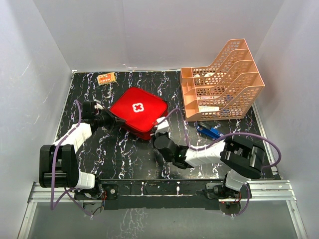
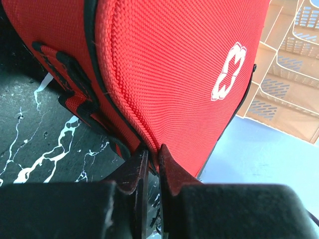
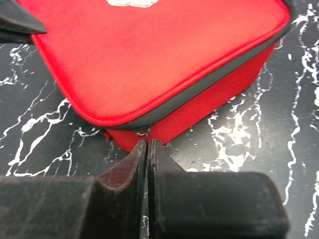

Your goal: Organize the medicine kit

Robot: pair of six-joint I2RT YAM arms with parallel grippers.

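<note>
Found the medicine kit (image 1: 138, 110) closed, cross up, mid-table. Had left gripper (image 2: 152, 157) shut against its left-edge seam and right gripper (image 3: 148, 144) shut just short of the zipper pull (image 3: 142, 132) at the near corner; could not tell any pinch. Judged open table (image 1: 129, 159) nearside, orange tiered tray (image 1: 224, 84) crowding the right.
</note>
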